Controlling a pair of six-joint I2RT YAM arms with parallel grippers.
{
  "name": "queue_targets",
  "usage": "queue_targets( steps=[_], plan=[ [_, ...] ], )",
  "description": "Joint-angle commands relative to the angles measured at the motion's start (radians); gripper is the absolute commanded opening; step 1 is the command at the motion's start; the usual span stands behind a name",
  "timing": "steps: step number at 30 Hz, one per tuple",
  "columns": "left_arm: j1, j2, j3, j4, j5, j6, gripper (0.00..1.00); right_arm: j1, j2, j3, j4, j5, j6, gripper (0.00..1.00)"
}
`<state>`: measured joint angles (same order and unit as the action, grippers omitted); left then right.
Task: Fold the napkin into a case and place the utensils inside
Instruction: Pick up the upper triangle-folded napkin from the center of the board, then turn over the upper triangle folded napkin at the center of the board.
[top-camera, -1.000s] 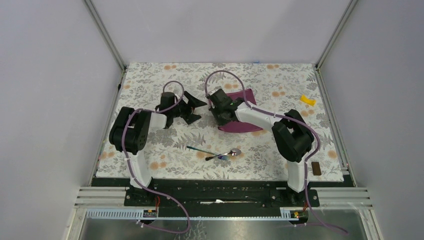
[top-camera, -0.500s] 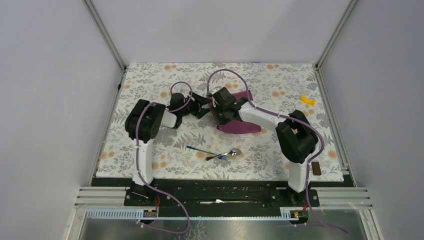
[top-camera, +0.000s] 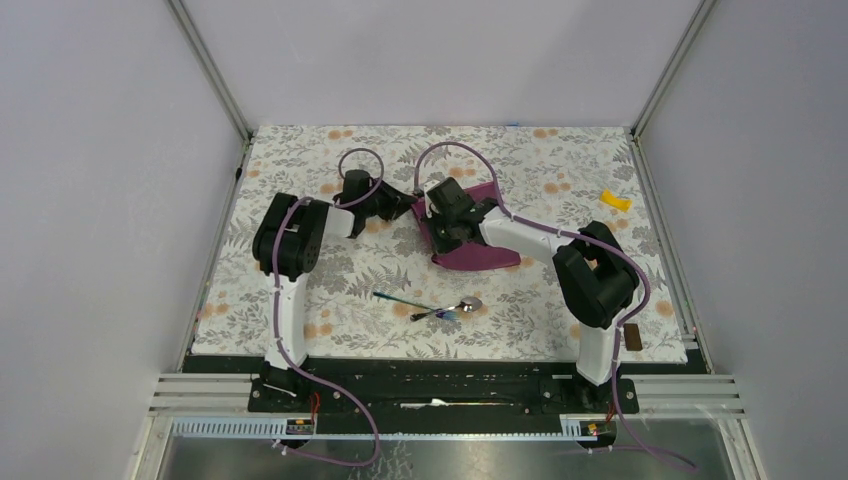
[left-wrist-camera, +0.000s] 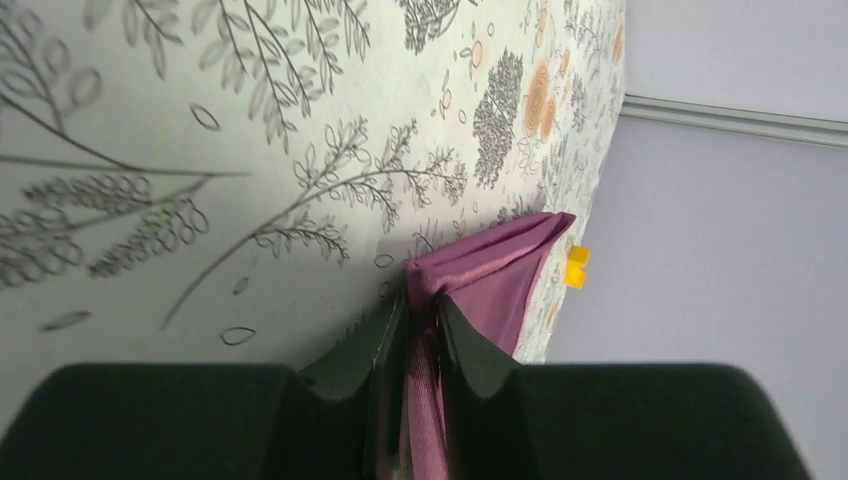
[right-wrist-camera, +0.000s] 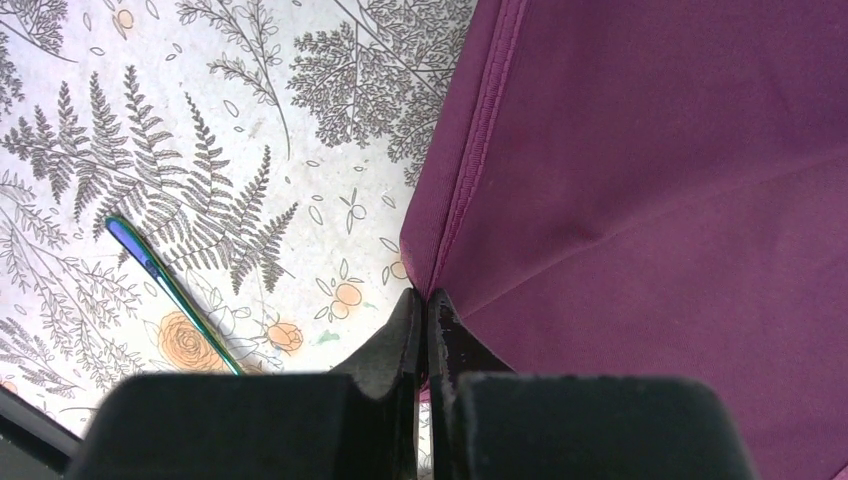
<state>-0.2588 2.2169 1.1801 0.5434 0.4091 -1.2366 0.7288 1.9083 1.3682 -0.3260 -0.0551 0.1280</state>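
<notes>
The dark purple napkin (top-camera: 480, 256) lies partly folded and bunched at the middle of the table, under the right arm. My left gripper (top-camera: 411, 208) is at its left corner; in the left wrist view its jaws (left-wrist-camera: 421, 312) are shut on a raised fold of the napkin (left-wrist-camera: 500, 270). My right gripper (top-camera: 438, 238) holds the near-left edge, shut on the hem of the napkin (right-wrist-camera: 650, 200) at its fingertips (right-wrist-camera: 428, 303). The utensils lie nearer the front: a silver spoon (top-camera: 463, 305) and a thin bluish-handled piece (top-camera: 400, 298), whose handle (right-wrist-camera: 165, 275) shows in the right wrist view.
A floral tablecloth (top-camera: 300, 170) covers the table. A small yellow piece (top-camera: 615, 201) lies at the back right and shows too past the napkin as the yellow piece (left-wrist-camera: 575, 268). A small brown block (top-camera: 631, 337) sits at the front right edge. Grey walls enclose three sides.
My left arm swung right from the open cloth to the napkin's left corner, and its jaws closed from wide open onto the fold. The right gripper stayed nearly in place, still shut on the napkin.
</notes>
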Motion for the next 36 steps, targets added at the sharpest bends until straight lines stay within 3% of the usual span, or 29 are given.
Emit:
queue_targets(
  steps=[1,3,7,23,28,32,36],
  plan=[
    [0.027,-0.008,0.058,-0.121,-0.023,0.143,0.17,0.003,-0.066,-0.028,0.073,-0.067,0.018,0.00],
    [0.038,-0.022,0.052,-0.136,-0.017,0.157,0.09,0.011,-0.060,-0.028,0.081,-0.074,0.026,0.00],
    [0.070,-0.072,0.008,-0.146,-0.015,0.177,0.05,0.022,-0.058,-0.028,0.092,-0.088,0.040,0.00],
    [0.215,-0.271,-0.055,-0.256,0.047,0.203,0.00,0.099,-0.018,0.031,0.094,-0.105,0.091,0.00],
    [0.346,-0.441,-0.047,-0.481,0.046,0.288,0.00,0.200,0.043,0.154,0.108,-0.157,0.166,0.00],
    [0.489,-0.593,0.062,-0.792,0.001,0.418,0.00,0.269,0.119,0.281,0.209,-0.300,0.290,0.00],
    [0.540,-0.703,0.262,-1.026,-0.152,0.584,0.00,0.292,0.147,0.323,0.481,-0.479,0.470,0.00]
  ],
)
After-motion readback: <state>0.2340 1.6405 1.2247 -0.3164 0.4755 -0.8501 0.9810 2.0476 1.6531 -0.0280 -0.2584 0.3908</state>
